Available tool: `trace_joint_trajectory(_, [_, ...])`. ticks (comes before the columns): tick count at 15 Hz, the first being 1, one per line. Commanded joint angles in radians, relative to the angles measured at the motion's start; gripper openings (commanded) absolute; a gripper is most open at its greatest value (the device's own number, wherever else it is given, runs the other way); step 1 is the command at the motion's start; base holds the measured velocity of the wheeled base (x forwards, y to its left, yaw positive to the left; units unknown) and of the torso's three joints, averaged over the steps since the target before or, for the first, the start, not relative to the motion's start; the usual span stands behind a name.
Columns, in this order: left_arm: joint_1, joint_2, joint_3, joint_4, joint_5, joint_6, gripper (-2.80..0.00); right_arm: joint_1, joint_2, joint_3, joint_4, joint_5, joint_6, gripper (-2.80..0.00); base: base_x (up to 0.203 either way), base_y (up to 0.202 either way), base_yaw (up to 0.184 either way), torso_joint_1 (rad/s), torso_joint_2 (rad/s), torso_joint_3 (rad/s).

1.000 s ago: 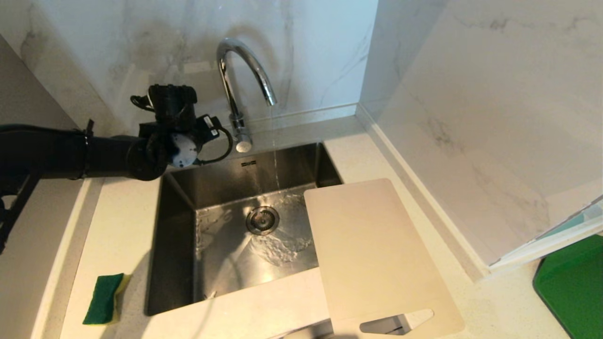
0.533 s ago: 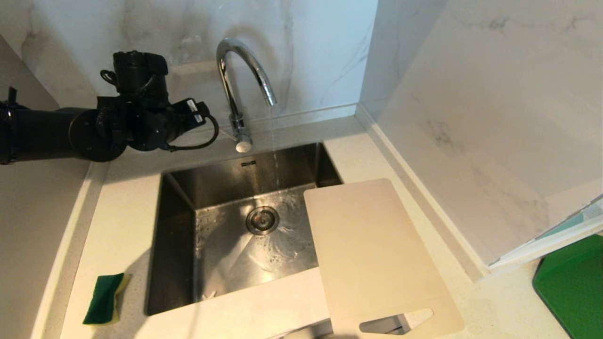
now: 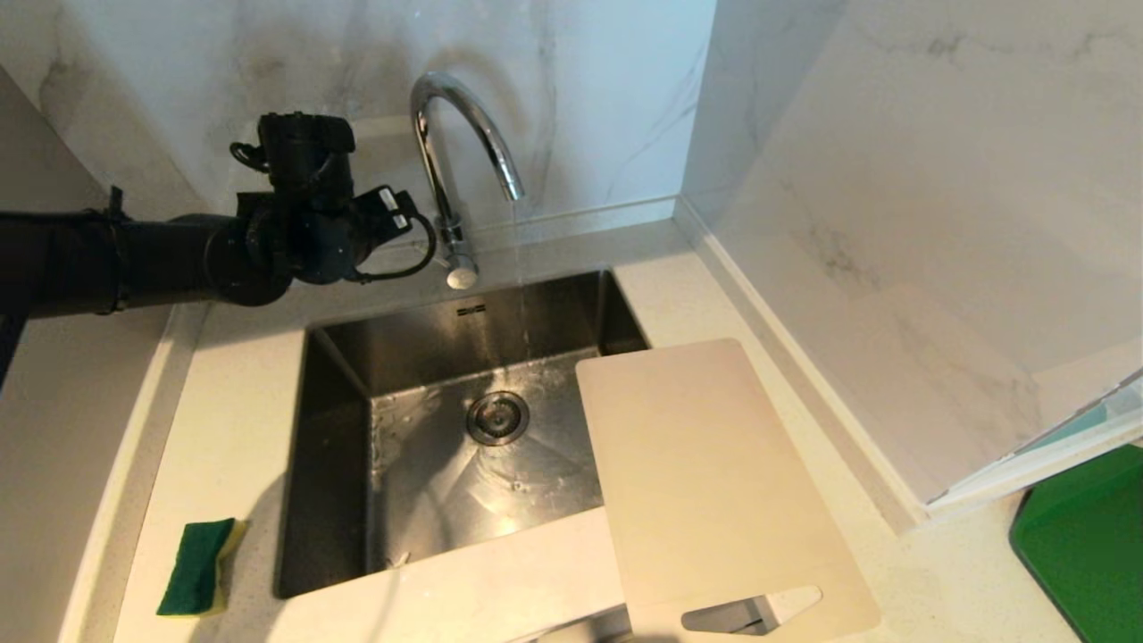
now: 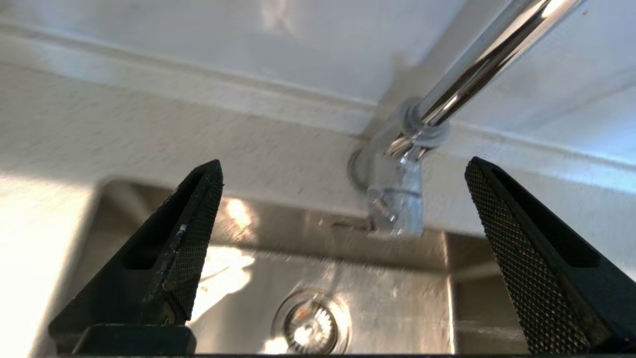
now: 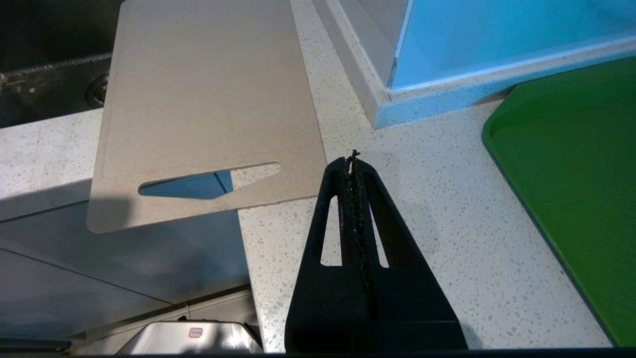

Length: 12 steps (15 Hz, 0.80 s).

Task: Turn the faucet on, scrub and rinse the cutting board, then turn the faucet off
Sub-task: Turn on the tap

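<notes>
reaching with the left gripper (image 4: pixel 343 223) spread wide and empty, you are lining up on the faucet (image 4: pixel 412 189) lever just ahead between the fingers; the cutting board (image 3: pixel 705 482) is lying well off, bridging the sink (image 3: pixel 339 464) edge.

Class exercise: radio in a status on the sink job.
Left tool open, beside faucet base. Right tool shut, parked by cutting board. Thin stream running. Nothing blocking.

White marble-veined wall tiles (image 3: pixel 875 179), pale speckled countertop (image 3: pixel 223 429), steel sink basin (image 3: pixel 429 357), bright overhead light
</notes>
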Motion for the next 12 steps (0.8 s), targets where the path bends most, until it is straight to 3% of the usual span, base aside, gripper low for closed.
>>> trace_joint_trajectory(1, [-0.001, 0.086, -0.028, -0.040, 0.008, -0.002, 0.00, 0.000, -0.001, 0.000, 0.000, 0.000, 0.000, -2.80, 0.000, 0.000, 0.000, 0.000, 0.00, 0.000])
trace_joint_trajectory(4, [0.000, 0.142, -0.031, -0.115, 0.012, 0.014, 0.00, 0.000, -0.002, 0.000, 0.000, 0.000, 0.000, -2.80, 0.000, 0.000, 0.000, 0.000, 0.00, 0.000])
trace_joint_trajectory(8, [0.010, 0.206, -0.037, -0.238, 0.039, 0.103, 0.00, 0.000, -0.001, 0.000, 0.000, 0.000, 0.000, -2.80, 0.000, 0.000, 0.000, 0.000, 0.00, 0.000])
trace_joint_trajectory(12, [0.027, 0.248, -0.037, -0.254, 0.036, 0.105, 0.00, 0.000, 0.000, 0.000, 0.000, 0.000, 0.000, -2.80, 0.000, 0.000, 0.000, 0.000, 0.00, 0.000])
